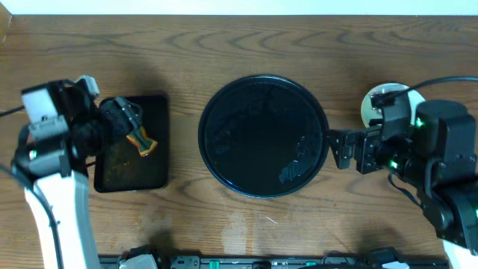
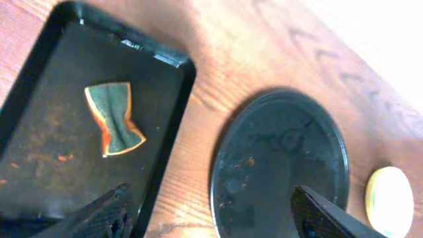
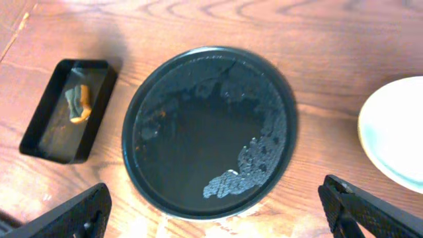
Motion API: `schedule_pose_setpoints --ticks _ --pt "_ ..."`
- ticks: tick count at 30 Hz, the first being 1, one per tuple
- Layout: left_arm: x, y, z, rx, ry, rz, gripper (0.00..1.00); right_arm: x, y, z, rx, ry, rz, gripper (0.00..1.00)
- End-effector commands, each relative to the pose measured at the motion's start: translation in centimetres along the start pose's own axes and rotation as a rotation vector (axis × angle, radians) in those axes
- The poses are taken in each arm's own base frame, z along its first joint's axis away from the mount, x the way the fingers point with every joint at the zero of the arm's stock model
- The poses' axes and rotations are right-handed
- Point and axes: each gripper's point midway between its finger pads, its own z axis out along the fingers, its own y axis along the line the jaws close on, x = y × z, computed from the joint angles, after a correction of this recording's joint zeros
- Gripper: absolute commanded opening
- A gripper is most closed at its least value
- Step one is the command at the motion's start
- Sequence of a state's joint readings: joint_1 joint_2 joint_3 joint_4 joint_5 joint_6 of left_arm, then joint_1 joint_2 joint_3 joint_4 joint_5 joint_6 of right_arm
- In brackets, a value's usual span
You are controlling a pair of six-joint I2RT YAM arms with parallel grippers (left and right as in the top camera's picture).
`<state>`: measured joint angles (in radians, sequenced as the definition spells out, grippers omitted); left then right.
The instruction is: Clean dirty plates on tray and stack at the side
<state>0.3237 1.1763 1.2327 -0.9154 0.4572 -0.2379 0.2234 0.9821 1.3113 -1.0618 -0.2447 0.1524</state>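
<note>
Black and glossy, the round tray (image 1: pixel 261 134) is lying in the middle of the wood-grain tabletop (image 1: pixel 224 45), its surface carrying wet streaks and a greyish foamy patch toward its front right. The plates (image 1: pixel 373 101) are sitting on the bare wood near the tray's right side, apart from its rim, with the right arm covering most of them. The top one is showing pale, and I cannot tell how many are stacked. The right gripper (image 1: pixel 341 148) is hovering between tray and plates, its fingers (image 3: pixel 360 211) spread wide and pinching nothing. Left of the tray, apart from it, a small rectangular black tray (image 1: pixel 153 168) is holding a green-and-orange sponge (image 1: pixel 140 140). The left gripper (image 1: pixel 119 119) is hanging above it, fingers (image 2: pixel 106 211) spread and empty.
</note>
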Motion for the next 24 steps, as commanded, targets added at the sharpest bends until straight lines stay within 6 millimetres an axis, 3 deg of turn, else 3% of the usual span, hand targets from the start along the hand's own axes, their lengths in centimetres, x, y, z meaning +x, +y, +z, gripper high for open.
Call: schedule_pose_setpoints --ticks 1,7,16,24 --pt "-0.3 -0.7 -1.2 0.014 -0.037 0.029 0.78 0.3 -1.0 0.1 0.058 -0.001 -0.004 0.99" --pt "-0.3 -0.8 -1.6 0.018 -0.048 0.034 0.79 0.9 -1.3 0.9 0.064 0.042 0.007 0.99" --pt "-0.3 -0.8 -1.6 0.018 -0.048 0.034 0.79 1.2 0.2 0.5 -0.019 0.05 0.037 0.99" --pt "-0.3 -0.8 -1.6 0.018 -0.048 0.034 0.79 3.5 -0.1 0.3 -0.003 0.144 0.062 0.99"
